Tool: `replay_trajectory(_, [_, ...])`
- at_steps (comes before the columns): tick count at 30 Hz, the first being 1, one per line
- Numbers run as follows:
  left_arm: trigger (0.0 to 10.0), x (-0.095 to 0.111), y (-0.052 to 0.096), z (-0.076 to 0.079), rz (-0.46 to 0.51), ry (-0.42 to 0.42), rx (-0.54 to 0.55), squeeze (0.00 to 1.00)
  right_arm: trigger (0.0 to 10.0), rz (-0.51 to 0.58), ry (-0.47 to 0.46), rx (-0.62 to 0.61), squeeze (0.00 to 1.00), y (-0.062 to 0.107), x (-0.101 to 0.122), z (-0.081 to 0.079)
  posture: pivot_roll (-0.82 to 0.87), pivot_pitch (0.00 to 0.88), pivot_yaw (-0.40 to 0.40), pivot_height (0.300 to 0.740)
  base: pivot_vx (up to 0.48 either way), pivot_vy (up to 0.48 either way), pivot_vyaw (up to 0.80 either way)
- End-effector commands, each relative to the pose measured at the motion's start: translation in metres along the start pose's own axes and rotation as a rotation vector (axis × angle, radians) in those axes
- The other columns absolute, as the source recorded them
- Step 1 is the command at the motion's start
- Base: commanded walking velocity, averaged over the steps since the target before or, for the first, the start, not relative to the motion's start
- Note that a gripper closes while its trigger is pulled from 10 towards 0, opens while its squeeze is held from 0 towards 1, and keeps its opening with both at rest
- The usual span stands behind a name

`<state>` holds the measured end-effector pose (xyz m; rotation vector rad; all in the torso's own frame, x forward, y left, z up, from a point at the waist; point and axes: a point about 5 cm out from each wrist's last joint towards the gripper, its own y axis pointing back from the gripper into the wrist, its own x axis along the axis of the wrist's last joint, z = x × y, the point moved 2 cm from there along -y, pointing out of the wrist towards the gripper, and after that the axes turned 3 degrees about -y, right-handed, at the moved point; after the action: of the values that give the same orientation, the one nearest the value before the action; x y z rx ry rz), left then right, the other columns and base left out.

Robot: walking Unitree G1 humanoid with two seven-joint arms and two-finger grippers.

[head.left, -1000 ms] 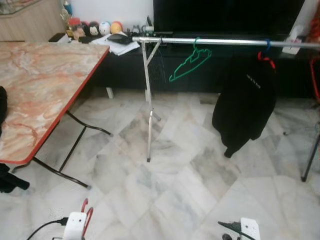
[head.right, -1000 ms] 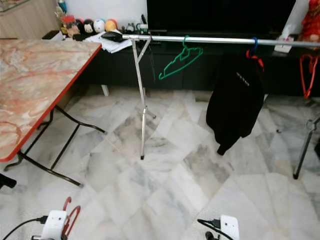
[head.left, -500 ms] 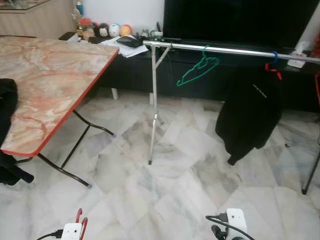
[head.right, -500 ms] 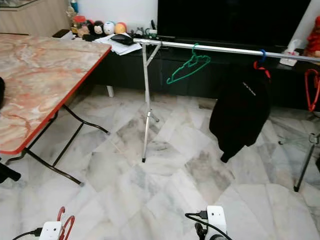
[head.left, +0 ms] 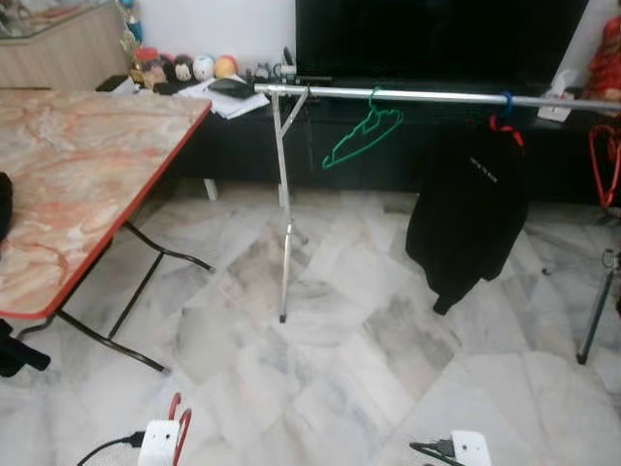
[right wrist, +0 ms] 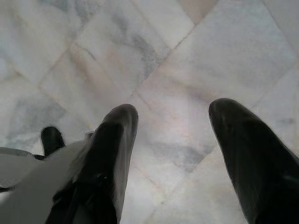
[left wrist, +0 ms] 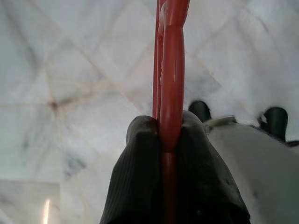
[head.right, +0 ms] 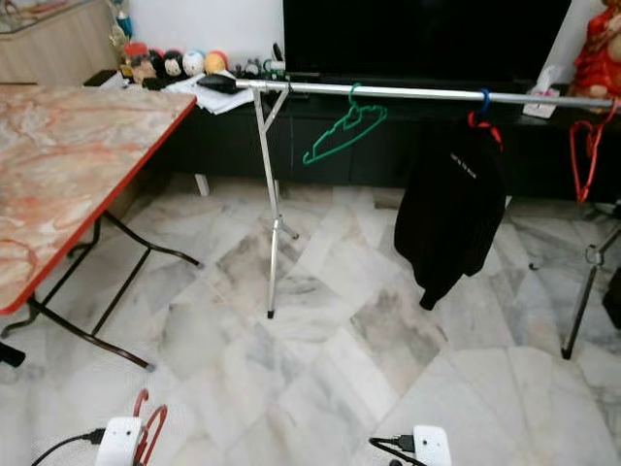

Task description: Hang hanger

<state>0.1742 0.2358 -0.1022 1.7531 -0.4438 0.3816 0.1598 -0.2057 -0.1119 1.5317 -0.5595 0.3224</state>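
Left end effector (left wrist: 163,140) is clamped on the red hanger (left wrist: 169,70), held low over the marble floor, well short of the silver rail (head.left: 427,95). Right end effector (right wrist: 175,140) hangs idle, fingers apart. Risk: the thin hanger could twist in the pinch, or its hook could foul the green hanger (head.left: 361,131) or black jacket (head.left: 469,209) already on the rail.

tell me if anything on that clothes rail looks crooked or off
The green hanger hangs tilted on the rail, one end dipping well below the other. The black jacket droops unevenly on its red hanger, longer on one side. Nothing looks broken.
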Motion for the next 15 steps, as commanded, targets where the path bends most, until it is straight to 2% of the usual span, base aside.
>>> replay_trajectory(1, [10.0, -0.001, 0.000, 0.000, -0.002, -0.015, 0.000, 0.00, 10.0, 0.004, -0.005, -0.009, 0.00, 0.000, 0.001, 0.004, -0.15, 0.000, -0.019, 0.740, 0.000, -0.349, 0.00])
replay_trajectory(7, [10.0, -0.013, 0.002, 0.000, -0.034, -0.013, 0.000, 0.00, 10.0, 0.005, -0.006, -0.018, 0.00, 0.001, 0.002, 0.010, -0.15, 0.000, -0.019, 0.740, 0.000, -0.351, 0.00])
replay_trajectory(14, [10.0, -0.015, 0.002, 0.001, -0.036, -0.010, -0.005, 0.00, 10.0, -0.005, -0.013, -0.023, 0.00, 0.001, -0.002, 0.008, -0.15, 0.000, -0.019, 0.740, 0.000, -0.349, 0.00])
replay_trajectory(15, [10.0, -0.015, 0.002, 0.001, -0.034, -0.010, -0.006, 0.00, 10.0, -0.007, -0.014, -0.024, 0.00, 0.001, -0.002, 0.008, -0.15, 0.000, -0.019, 0.740, 0.000, -0.349, -0.55])
